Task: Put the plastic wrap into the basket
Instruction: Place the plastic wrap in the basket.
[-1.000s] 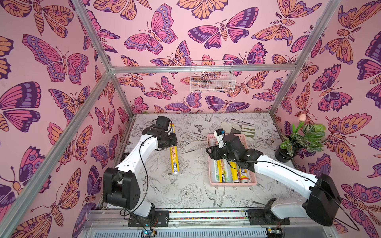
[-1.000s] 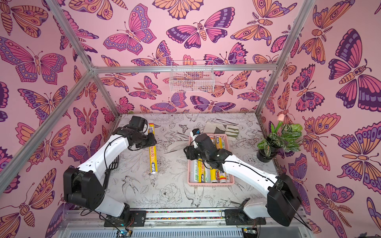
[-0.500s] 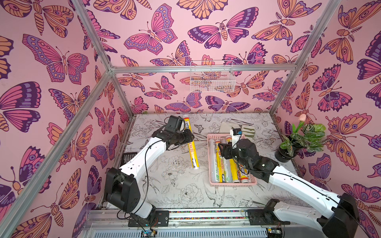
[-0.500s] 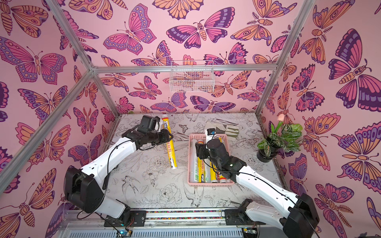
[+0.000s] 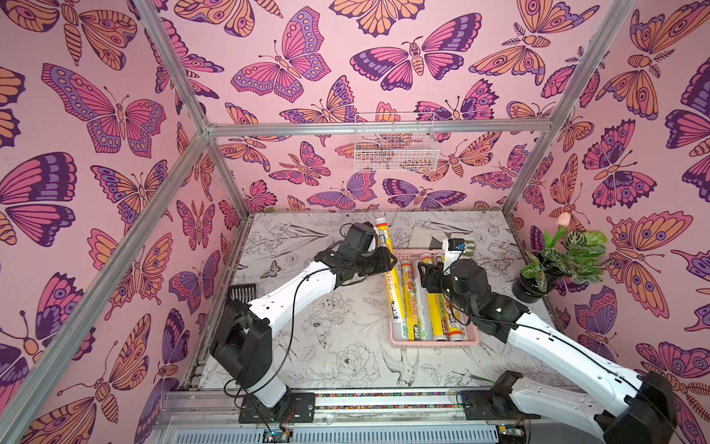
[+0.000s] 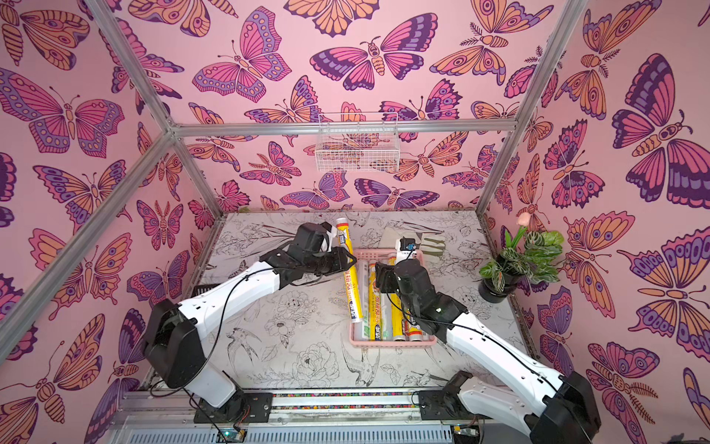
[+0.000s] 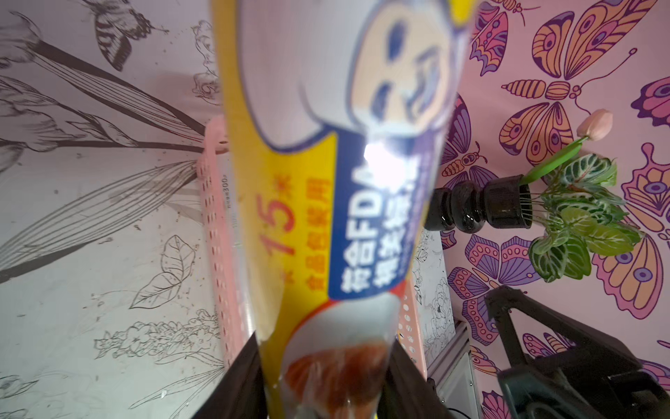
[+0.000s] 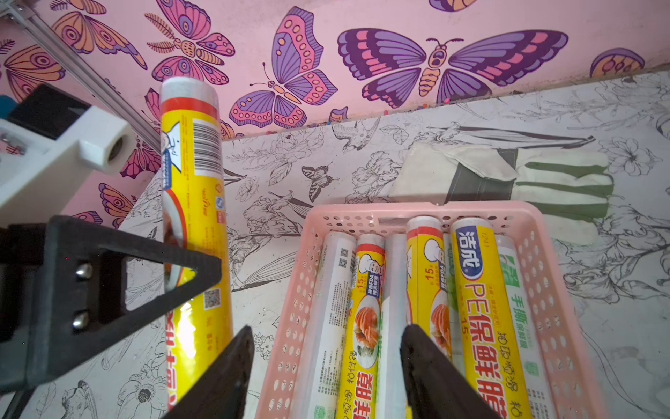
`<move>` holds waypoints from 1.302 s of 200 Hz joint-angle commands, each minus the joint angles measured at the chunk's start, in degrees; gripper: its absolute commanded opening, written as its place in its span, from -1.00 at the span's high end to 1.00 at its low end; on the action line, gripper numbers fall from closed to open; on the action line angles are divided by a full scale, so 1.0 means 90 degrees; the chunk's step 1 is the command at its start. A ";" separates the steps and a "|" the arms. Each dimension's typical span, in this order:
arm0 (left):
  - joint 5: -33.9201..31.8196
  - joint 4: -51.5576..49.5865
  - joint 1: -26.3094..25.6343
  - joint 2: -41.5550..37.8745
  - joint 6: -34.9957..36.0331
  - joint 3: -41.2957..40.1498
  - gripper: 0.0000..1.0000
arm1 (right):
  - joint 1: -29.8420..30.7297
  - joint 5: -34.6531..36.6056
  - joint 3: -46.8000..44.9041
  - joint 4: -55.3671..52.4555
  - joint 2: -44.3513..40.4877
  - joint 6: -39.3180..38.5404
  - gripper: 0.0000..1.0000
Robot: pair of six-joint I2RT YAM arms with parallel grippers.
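My left gripper (image 5: 384, 260) (image 6: 344, 261) (image 7: 326, 381) is shut on a yellow roll of plastic wrap (image 5: 394, 292) (image 6: 352, 292) (image 7: 326, 181) (image 8: 195, 181). It holds the roll lengthwise over the left rim of the pink basket (image 5: 434, 343) (image 6: 392, 342) (image 7: 214, 217) (image 8: 417, 210). Several more rolls (image 5: 434, 307) (image 8: 475, 308), yellow and whitish, lie side by side inside the basket. My right gripper (image 5: 424, 272) (image 6: 380, 275) (image 8: 328, 330) hovers above the basket's far half. It is open, with nothing between its fingers.
A grey-and-white glove (image 5: 434, 238) (image 8: 507, 177) lies just behind the basket. A potted plant (image 5: 553, 265) (image 7: 544, 210) stands at the right wall. A black slotted scoop (image 5: 242, 294) sits at the left table edge. A white wire basket (image 5: 395, 148) hangs on the back wall.
The left arm has carried the yellow roll rightward from the table's left middle to the basket's left rim. The right arm has moved slightly up and to the right, and its jaws have widened slightly.
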 commanded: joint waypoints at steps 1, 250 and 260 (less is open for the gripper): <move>0.0153 0.0446 -0.0120 0.0197 -0.0245 0.0191 0.58 | -0.0162 -0.0214 -0.0086 -0.0199 -0.0045 0.0215 -0.36; 0.0833 0.0632 -0.0258 0.1456 -0.0696 0.0536 0.56 | -0.0541 -0.0938 0.0109 -0.0653 0.0722 0.0471 -0.38; 0.0867 0.0652 -0.0258 0.1518 -0.0714 0.0536 0.56 | -0.0536 -0.0938 0.0109 -0.0655 0.0725 0.0475 -0.38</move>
